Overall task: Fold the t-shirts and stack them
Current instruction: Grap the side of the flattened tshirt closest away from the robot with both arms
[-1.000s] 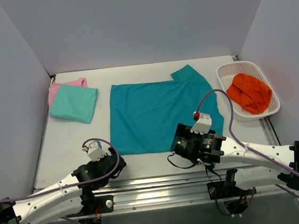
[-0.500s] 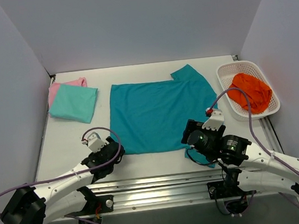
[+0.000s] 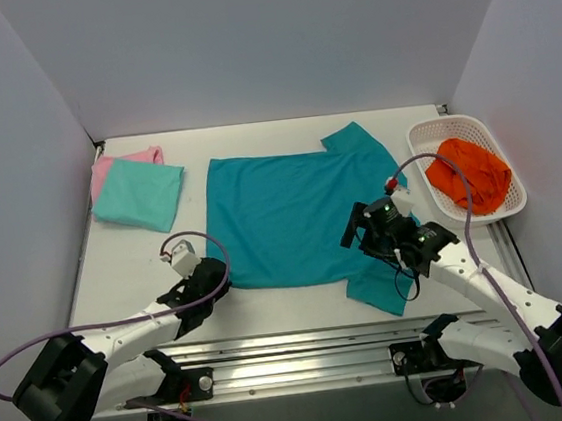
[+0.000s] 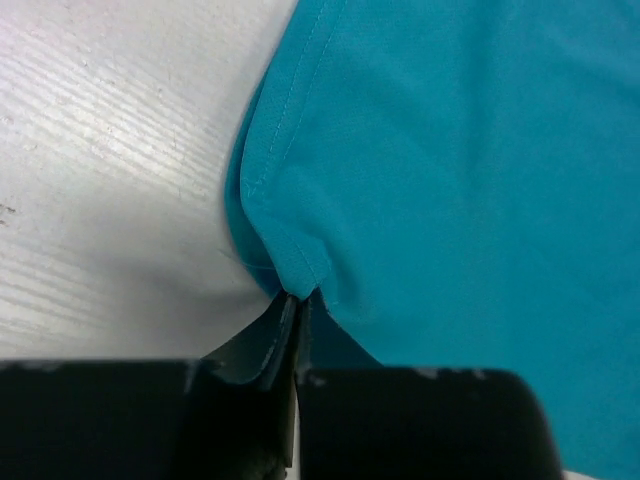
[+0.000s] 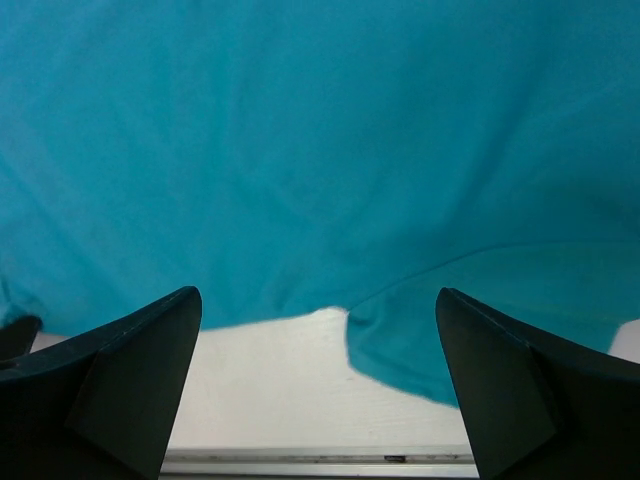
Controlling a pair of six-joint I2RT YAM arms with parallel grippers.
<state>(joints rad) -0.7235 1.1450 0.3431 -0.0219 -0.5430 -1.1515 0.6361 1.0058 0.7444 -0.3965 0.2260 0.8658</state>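
Observation:
A deep teal t-shirt (image 3: 292,214) lies spread flat mid-table, one sleeve (image 3: 381,285) sticking out toward the near right edge. My left gripper (image 3: 218,280) sits low at the shirt's near-left corner. In the left wrist view its jaws (image 4: 297,300) are shut on a pinched fold of the teal hem (image 4: 290,265). My right gripper (image 3: 359,234) hovers over the shirt's near-right part, open wide with nothing between its fingers (image 5: 140,360); teal cloth (image 5: 320,130) and bare table lie below it. A folded aqua-mint t-shirt (image 3: 139,195) rests on a pink one (image 3: 106,169) at the far left.
A white lattice basket (image 3: 428,170) at the far right holds bunched orange cloth (image 3: 470,175). Grey walls close in the table on three sides. A metal rail (image 3: 295,342) runs along the near edge, between the arm bases.
My left gripper slid forward to the shirt's near-left corner and shut on the hem. The right arm swung away from the near edge, over the shirt, uncovering the near-right sleeve.

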